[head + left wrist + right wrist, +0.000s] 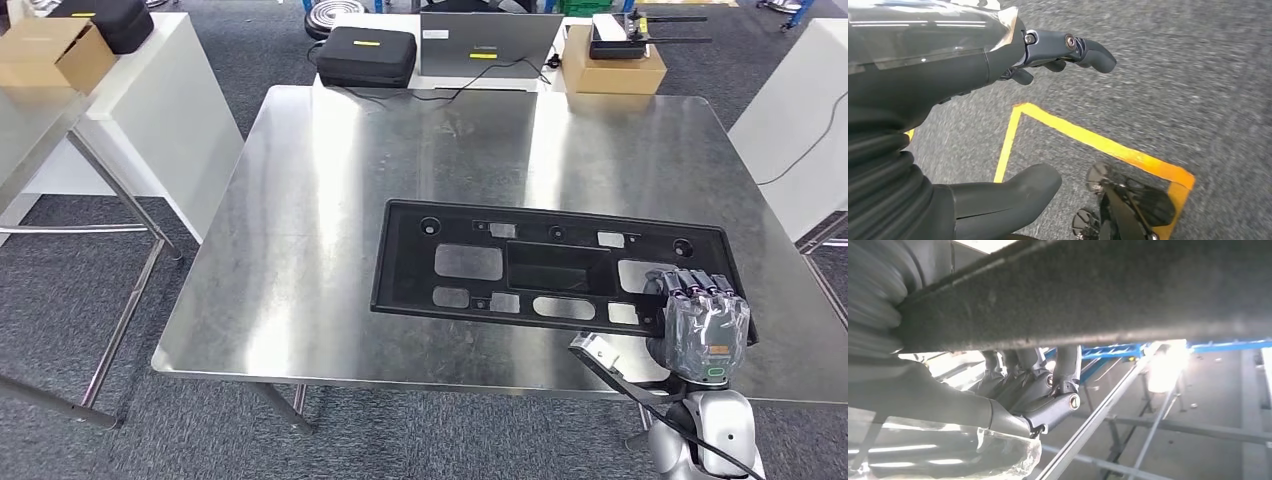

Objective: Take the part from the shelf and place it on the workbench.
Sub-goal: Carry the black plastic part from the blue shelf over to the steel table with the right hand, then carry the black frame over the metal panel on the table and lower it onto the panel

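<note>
You see the black part held above the steel workbench, near its front edge. Your right hand grips the part's right end, fingers curled over the edge. Left hand hangs over carpet, fingers apart, holding nothing.

A steel workbench stands on grey carpet. A long black part is held above its near right area, its right end at the bench's front right edge under the right hand.
</note>
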